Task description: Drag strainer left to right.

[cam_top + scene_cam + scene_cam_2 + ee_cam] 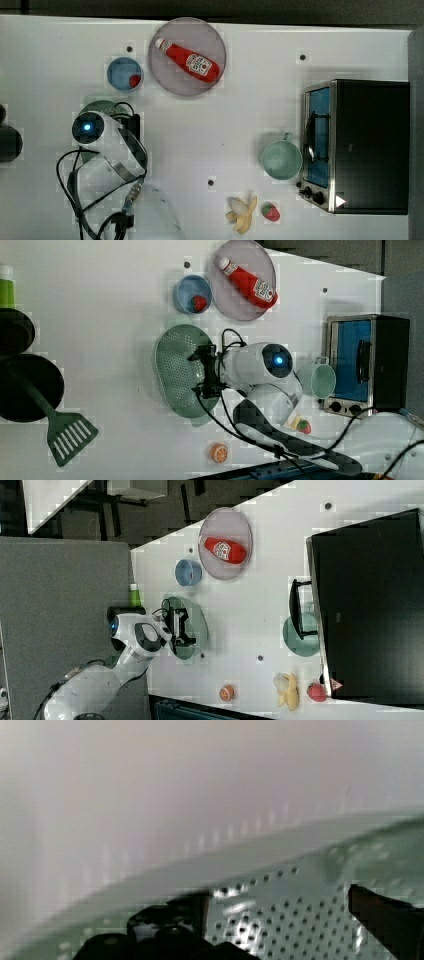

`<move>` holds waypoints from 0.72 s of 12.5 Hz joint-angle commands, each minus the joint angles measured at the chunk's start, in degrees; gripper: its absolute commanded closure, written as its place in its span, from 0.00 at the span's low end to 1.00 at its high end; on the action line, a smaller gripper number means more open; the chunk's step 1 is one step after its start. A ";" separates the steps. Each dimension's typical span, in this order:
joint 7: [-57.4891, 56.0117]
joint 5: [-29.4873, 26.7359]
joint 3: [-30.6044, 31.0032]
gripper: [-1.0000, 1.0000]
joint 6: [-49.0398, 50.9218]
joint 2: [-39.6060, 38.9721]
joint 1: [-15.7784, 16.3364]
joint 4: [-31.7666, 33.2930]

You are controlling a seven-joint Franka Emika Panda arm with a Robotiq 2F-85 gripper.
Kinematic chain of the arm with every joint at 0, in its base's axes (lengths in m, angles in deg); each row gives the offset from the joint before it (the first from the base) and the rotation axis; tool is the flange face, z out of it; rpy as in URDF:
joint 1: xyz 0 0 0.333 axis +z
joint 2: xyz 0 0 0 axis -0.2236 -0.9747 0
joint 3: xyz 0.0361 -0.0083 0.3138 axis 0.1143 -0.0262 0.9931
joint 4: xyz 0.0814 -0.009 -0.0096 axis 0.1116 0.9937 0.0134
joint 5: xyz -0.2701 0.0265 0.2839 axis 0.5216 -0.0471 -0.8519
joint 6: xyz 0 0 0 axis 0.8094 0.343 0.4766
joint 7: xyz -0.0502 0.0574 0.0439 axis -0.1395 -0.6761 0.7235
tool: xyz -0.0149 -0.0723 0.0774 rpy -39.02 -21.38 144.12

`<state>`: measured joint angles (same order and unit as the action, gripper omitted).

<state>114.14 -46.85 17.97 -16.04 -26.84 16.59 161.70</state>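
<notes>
The pale green strainer (176, 371) lies on the white table, at the top view's left, where the arm covers most of it and a piece of its rim (98, 106) shows. My gripper (201, 373) is down inside the strainer at the side nearer the arm, open, with nothing held between its black fingers. The right view has the gripper (181, 627) over the strainer (197, 622) too. In the wrist view the two fingertips straddle the holed bottom, the gripper (280, 902) sitting just inside the strainer's wall (240, 862).
A mint cup (282, 159) stands beside the toaster oven (360, 145) at the top view's right. A plate (170, 75) holds a ketchup bottle (189, 60), next to a blue bowl (120, 72). Banana (242, 214) and strawberry (271, 212) lie near the front. Spatula (65, 432), pan (25, 385).
</notes>
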 commanded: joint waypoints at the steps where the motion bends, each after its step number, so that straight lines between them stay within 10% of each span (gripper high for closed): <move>1: 1.25 0.44 0.46 0.00 -2.17 3.98 -2.32 2.95; 9: -6.86 0.46 -2.54 0.00 -6.85 8.45 -9.16 11.12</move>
<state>111.39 -45.94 15.68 -22.98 -19.94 10.25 172.66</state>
